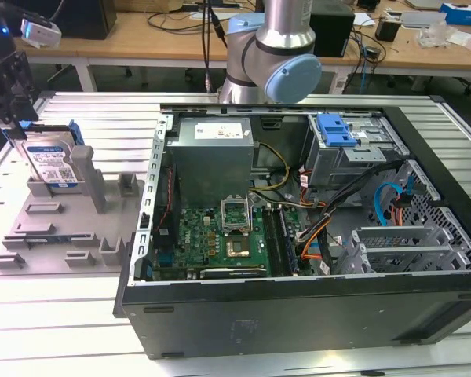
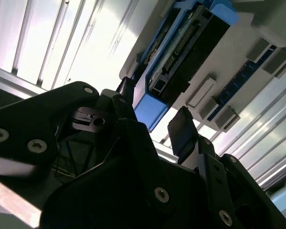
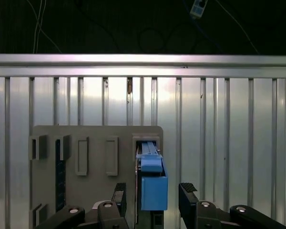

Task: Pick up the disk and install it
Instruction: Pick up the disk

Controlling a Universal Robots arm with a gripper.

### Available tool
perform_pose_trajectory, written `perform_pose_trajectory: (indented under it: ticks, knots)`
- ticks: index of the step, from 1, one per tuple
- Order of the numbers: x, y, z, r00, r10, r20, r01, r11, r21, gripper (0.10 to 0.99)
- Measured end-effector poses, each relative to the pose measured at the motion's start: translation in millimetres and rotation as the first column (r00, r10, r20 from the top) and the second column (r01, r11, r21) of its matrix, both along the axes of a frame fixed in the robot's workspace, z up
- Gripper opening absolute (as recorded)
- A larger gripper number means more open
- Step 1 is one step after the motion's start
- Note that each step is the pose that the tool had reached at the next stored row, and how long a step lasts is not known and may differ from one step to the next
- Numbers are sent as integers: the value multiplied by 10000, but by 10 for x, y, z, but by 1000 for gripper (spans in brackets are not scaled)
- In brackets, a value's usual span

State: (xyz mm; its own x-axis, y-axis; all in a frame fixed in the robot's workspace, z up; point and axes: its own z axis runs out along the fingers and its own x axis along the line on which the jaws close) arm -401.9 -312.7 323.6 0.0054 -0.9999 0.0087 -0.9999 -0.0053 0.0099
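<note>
**Gripper.** The gripper [image 1: 14,126] hangs over the exterior view's left end of the table [image 1: 71,330], directly above the fixture [image 1: 55,236]. In the first wrist view its two black fingers [image 3: 119,194] stand on either side of the disk's upper edge, with a visible gap on each side. The jaws are wide and hold nothing. The second wrist view agrees: the fingertips [image 2: 181,129] flank the blue frame end and do not touch it.

**Disk.** The disk [image 1: 53,161] stands upright on its edge in a slot of the grey fixture, label facing the room, blue frame along its sides. It is seated in the slot, not lifted. In both wrist views it appears edge-on [image 3: 153,183] [image 2: 186,47], running lengthwise between the fingers.

**Fixture.** This is a grey moulded plate [image 3: 95,191] with several posts and pockets, lying flat on the slatted metal table [image 3: 229,143].

**Case.** The open computer case [image 1: 298,314] lies on its side, just beside the fixture on the exterior view's right. Its motherboard [image 1: 220,236] is exposed, and a drive cage [image 1: 345,153] with a blue top piece sits at the far side. The arm [image 1: 271,47] rises behind the case.
</note>
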Motion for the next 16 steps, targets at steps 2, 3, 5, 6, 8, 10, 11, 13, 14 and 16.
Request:
perform_pose_trajectory:
  ticks: [2,3,5,6,8,10,11,13,14,16]
  knots:
    - [-2,-1,-21,10000,0,1,0,10000,0,561]
    - [-3,-2,-29,10000,0,2,0,10000,0,561]
    - [-4,-4,-43,10000,1,3,-1,10000,0,561]
    - [-5,-4,-52,10000,0,4,0,10000,1,561]
    - [-6,-6,-71,10000,0,5,0,10000,0,561]
    - [-8,-7,-89,10000,1,6,-1,10000,1,561]
    - [-8,-7,-97,10000,1,5,-1,10000,0,545]
    - [-9,-8,-111,10000,0,6,0,10000,0,471]
    - [-10,-8,-117,10000,0,7,0,10000,0,471]
    - [-10,-9,-135,10000,0,7,0,10000,1,471]
